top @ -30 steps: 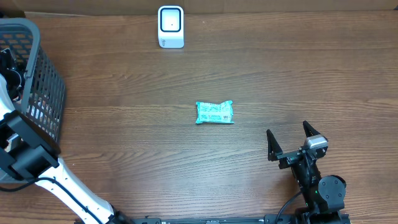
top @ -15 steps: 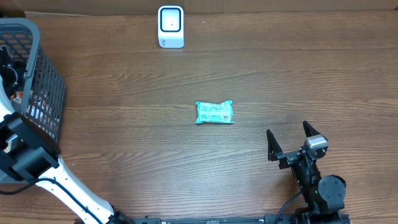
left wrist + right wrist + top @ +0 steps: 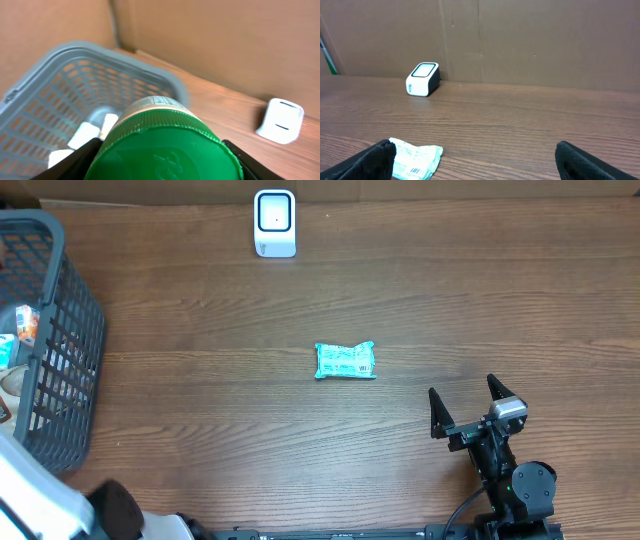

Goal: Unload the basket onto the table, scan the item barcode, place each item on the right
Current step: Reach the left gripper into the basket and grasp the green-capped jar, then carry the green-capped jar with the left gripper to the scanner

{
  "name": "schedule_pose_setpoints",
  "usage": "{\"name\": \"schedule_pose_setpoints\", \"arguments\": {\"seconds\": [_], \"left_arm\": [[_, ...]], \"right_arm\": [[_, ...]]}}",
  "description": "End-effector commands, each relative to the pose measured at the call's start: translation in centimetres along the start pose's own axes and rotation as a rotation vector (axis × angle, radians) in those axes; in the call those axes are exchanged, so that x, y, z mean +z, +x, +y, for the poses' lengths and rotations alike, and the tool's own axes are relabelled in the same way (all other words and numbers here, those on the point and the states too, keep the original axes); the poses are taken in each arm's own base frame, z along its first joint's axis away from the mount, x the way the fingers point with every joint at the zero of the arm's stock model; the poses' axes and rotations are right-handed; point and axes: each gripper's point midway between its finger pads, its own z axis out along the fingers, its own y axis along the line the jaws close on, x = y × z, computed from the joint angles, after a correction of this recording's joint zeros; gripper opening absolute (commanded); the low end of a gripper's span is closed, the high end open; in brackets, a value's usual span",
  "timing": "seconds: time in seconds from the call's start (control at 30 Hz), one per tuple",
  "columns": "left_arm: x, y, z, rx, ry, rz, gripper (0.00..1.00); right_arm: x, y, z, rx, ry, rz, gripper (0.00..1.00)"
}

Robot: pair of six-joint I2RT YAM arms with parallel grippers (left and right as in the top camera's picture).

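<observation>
Left wrist view: left claw (image 3: 161,159) closed partway onto a green-capped container (image 3: 165,145). A dark finger (image 3: 75,161) presses each flank of the ribbed cap. A pale label band shows at the far edge of the cap; the rest of the body is hidden. Beyond the container lies the grey basket (image 3: 60,80), with a few white packages in its bottom. The scanner (image 3: 280,121) is off to the right on the counter (image 3: 225,107), close to the cardboard wall (image 3: 210,40).

Overhead view: only a blurred white stretch of the left arm (image 3: 40,502) shows, at the lower left corner; its claw and the container are not seen here. The basket (image 3: 70,330) stands at the left edge of the counter (image 3: 480,290) and holds mixed packets. The scanner (image 3: 274,222) stands upright at the far edge, window facing up. A teal packet (image 3: 345,361) lies flat near the middle of the counter, well apart from the scanner and the basket. The right claw (image 3: 462,392) sits near the lower right, jaws spread wide, gripping nothing, apart from the packet.

Right wrist view: the right claw (image 3: 480,167) has both finger tips at the frame's bottom corners, with wood and the teal packet between. The teal packet (image 3: 415,159) is low left, barcode side visible. The scanner (image 3: 423,78) stands far back against the wall.
</observation>
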Motion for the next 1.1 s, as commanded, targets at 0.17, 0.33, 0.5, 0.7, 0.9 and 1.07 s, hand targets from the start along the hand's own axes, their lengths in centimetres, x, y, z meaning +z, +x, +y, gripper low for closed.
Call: {"name": "schedule_pose_setpoints", "arguments": {"seconds": [0.17,0.33,0.5,0.7,0.9,1.07], "left_arm": [[-1.5,5.4,-12.5,0.147,0.340,0.195,0.40],[0.0,10.4,-18.5,0.272,0.476,0.395,0.41],[1.7,16.7,-24.1,0.422,0.586,0.631,0.43],[6.2,24.4,-27.6,0.631,0.495,0.861,0.43],[9.8,30.1,-29.5,0.720,0.437,1.010,0.40],[13.0,34.3,-31.1,0.715,0.407,1.086,0.39]], "right_arm": [[0.0,0.2,0.0,-0.002,-0.004,-0.003,1.00],[0.0,0.2,0.0,-0.002,-0.004,-0.003,1.00],[0.0,0.2,0.0,-0.002,-0.004,-0.003,1.00],[0.0,0.2,0.0,-0.002,-0.004,-0.003,1.00],[0.0,0.2,0.0,-0.002,-0.004,-0.003,1.00],[0.0,0.2,0.0,-0.001,-0.004,-0.002,1.00]]}}
